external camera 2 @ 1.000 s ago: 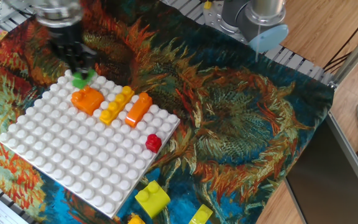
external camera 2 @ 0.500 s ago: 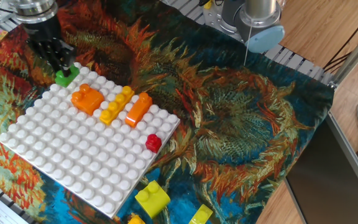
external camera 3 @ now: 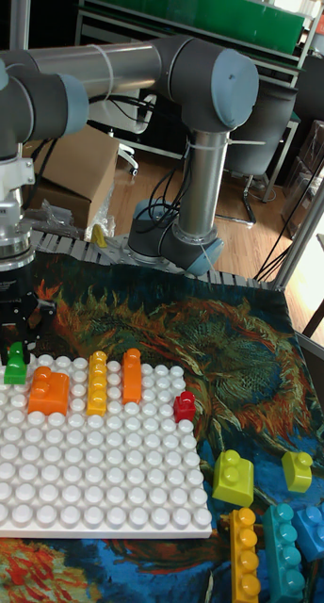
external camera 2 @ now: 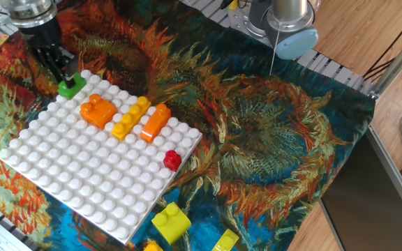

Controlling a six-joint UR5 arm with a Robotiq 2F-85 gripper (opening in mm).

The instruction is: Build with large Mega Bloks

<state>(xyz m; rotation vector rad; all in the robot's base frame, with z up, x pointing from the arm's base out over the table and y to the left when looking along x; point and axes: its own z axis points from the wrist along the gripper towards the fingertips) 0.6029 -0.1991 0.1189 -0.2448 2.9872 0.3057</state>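
So far, four bricks stood on the white baseplate [external camera 2: 82, 174], all in its far half, the near half bare studs.

- Green brick [external camera 2: 71, 85]: held over the far left corner of the baseplate, above the row nearest the far edge. The gripper [external camera 2: 60, 70] was directly over it, fingers down at the brick. The fingers pinched it and had not let go.
- Orange stepped brick [external camera 2: 98, 110]: just beside the green one, one row nearer.
- Yellow bar [external camera 2: 130, 118]: lying parallel to the orange bar, between it and the stepped brick.
- Orange bar [external camera 2: 155, 122]: near the right edge, apart from the yellow bar by one row of studs.
- Red single-stud brick [external camera 2: 172, 160]: alone at the right edge, well apart from the rest.

No brick was stacked on another; judged as an early stage, a first layer only.

Left to use, on the patterned cloth [external camera 2: 257, 139] off the near right corner of the baseplate: a lime-yellow brick [external camera 3: 234, 476], a smaller one [external camera 3: 298, 469], a yellow-orange bar [external camera 3: 244, 554] and teal bricks [external camera 3: 296, 551].

Surroundings: wooden table [external camera 2: 368, 28] at the far right edge, arm base [external camera 3: 176, 240] behind the cloth. Nothing stood between the gripper and the loose bricks except the low row already placed.
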